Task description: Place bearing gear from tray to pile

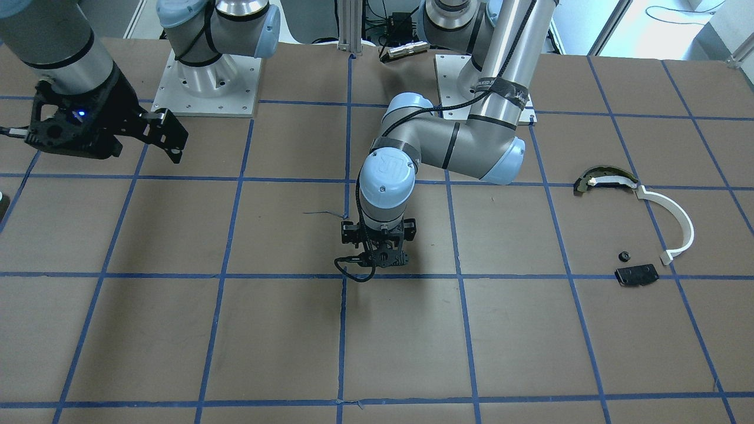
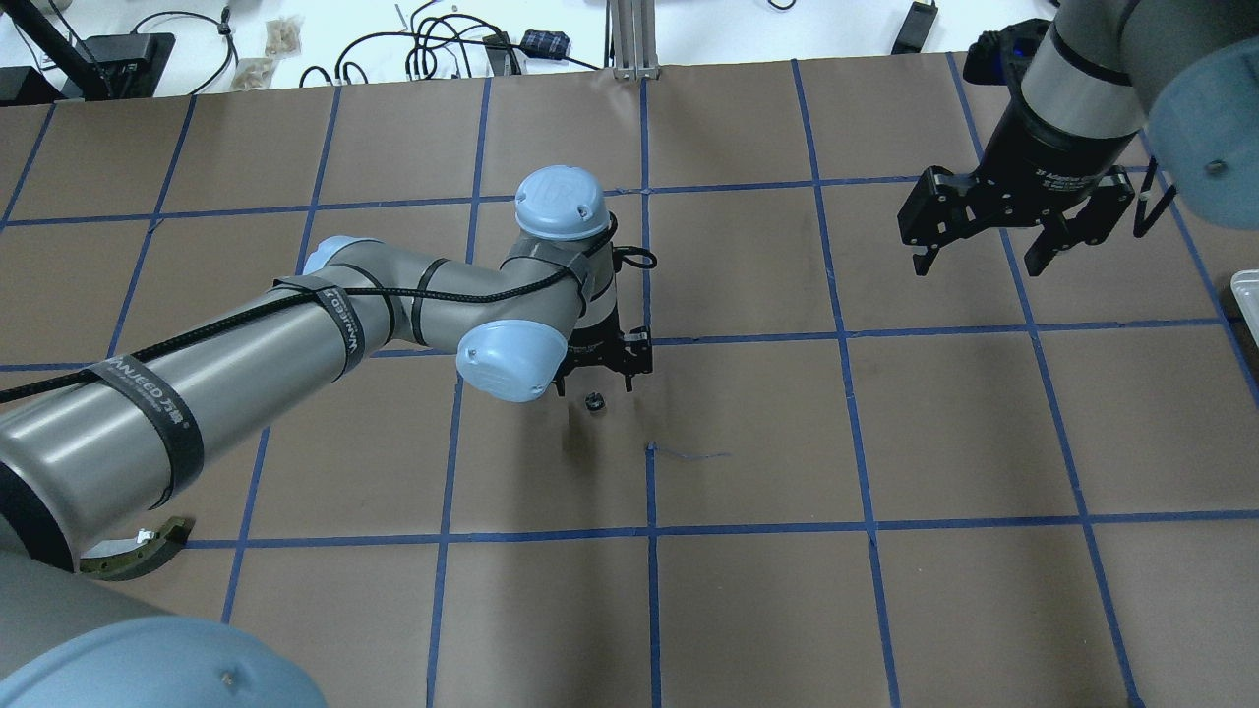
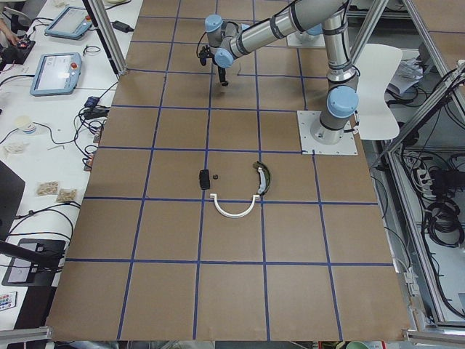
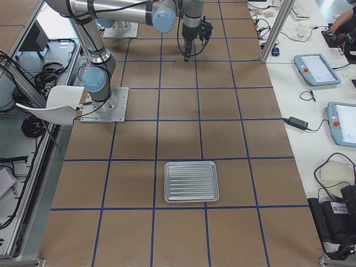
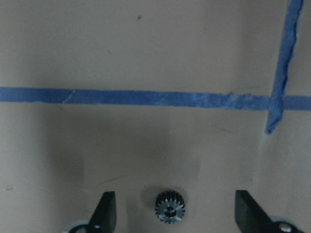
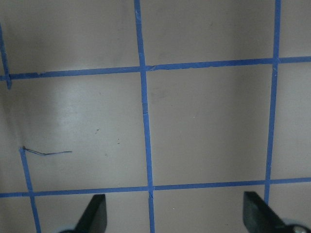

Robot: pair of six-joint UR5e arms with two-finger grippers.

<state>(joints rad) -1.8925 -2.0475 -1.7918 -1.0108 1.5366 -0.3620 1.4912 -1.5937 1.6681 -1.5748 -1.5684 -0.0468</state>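
– Brown tabletop (image 1: 177, 330) logged. Where is the bearing gear (image 5: 170, 208)?
– You'll find it lying flat on the tabletop between the jaws of the left gripper (image 2: 595, 383), which stand wide and touch it on neither side. It sits well apart from the pile (image 1: 636, 275).
– And the right gripper (image 2: 976, 264)?
– Jaws wide, hanging above the tabletop, farther from the pile than the bearing gear.

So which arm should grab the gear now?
Left. The left gripper hangs open over the gear, fingers either side. The right gripper is far off, and the pile lies on the left.
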